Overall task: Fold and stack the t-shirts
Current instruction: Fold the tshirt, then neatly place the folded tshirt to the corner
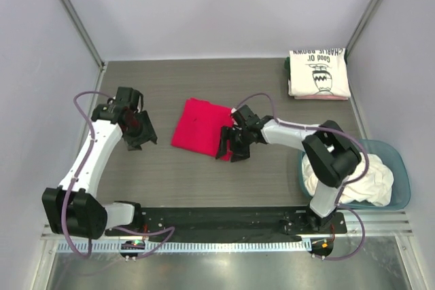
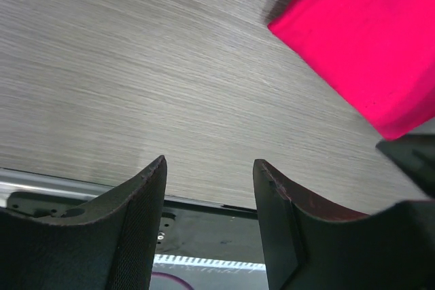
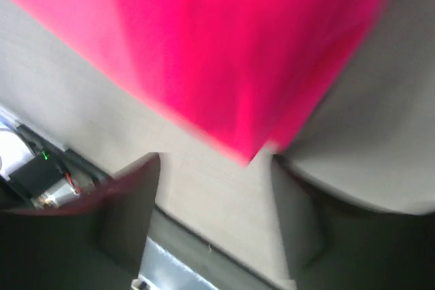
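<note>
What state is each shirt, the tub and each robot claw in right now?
red t-shirt: folded, lying flat.
Charlie Brown t-shirt: folded, in the far right corner.
white t-shirts: crumpled, unfolded.
tub: holding the white t-shirts.
left gripper: open, empty, over the table.
right gripper: open, holding nothing, at the red t-shirt's edge.

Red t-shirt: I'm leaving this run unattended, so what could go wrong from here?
The right end effector is at only one edge of the folded red t-shirt; a lift from there could let the fold fall open. The left end effector is open and apart from the shirt, so the other side may drag. The stack lies in the far corner: a long carry.
</note>
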Robot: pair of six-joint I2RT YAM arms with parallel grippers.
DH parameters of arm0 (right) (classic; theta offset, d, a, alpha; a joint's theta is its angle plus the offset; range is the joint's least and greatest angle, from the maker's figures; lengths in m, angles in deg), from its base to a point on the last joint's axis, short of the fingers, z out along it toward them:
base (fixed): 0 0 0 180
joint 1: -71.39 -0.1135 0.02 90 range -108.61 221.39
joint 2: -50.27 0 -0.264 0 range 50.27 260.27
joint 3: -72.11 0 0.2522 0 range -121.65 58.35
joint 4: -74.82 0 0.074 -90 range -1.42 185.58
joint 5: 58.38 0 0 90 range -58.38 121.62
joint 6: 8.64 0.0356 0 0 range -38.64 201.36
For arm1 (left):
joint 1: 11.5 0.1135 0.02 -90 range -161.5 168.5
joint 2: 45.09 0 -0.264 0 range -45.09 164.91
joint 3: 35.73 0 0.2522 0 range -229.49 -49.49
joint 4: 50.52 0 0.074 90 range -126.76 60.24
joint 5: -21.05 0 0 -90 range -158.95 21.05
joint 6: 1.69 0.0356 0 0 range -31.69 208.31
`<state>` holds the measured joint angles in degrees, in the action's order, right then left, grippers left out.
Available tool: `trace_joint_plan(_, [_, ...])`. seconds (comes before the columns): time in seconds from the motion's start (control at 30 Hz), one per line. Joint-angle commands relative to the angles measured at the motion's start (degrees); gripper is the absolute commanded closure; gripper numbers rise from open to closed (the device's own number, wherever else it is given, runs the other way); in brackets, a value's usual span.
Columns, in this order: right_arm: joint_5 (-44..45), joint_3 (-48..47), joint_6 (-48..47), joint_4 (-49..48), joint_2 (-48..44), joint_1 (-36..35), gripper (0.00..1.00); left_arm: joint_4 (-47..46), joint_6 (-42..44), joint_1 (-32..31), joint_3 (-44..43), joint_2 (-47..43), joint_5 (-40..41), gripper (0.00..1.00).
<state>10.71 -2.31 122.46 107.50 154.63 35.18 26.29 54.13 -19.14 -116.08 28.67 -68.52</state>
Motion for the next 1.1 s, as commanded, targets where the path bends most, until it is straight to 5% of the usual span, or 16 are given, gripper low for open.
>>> trace_joint_plan(0.0, [4.4,1.9,0.1,3.9,-8.5,-1.5,0.23,2.1,4.1,0.1,0.1,-5.1,2.9,0.45])
trace_joint_plan(0.03, [5.3,1.4,-0.5,6.5,-11.2,-1.3,0.07,2.1,4.7,0.0,0.2,-6.0,3.0,0.44])
trace_joint_plan(0.07, [6.1,-0.3,-1.5,8.1,-12.0,-1.0,0.04,1.8,5.3,0.1,0.8,-7.3,3.2,0.45])
trace_joint_plan(0.27, [5.4,-5.9,-5.9,10.5,-11.8,6.8,0.01,-1.7,6.8,0.1,4.9,-13.6,2.1,0.45])
trace_joint_plan(0.47, [-0.3,-13.0,-8.4,8.2,-2.5,14.5,0.11,-2.9,4.0,0.1,7.5,-19.3,4.1,0.44])
trace_joint_plan(1.07, [-1.9,-28.4,-13.1,7.3,19.8,18.6,0.32,-9.0,0.1,0.1,12.1,-21.6,5.3,0.44])
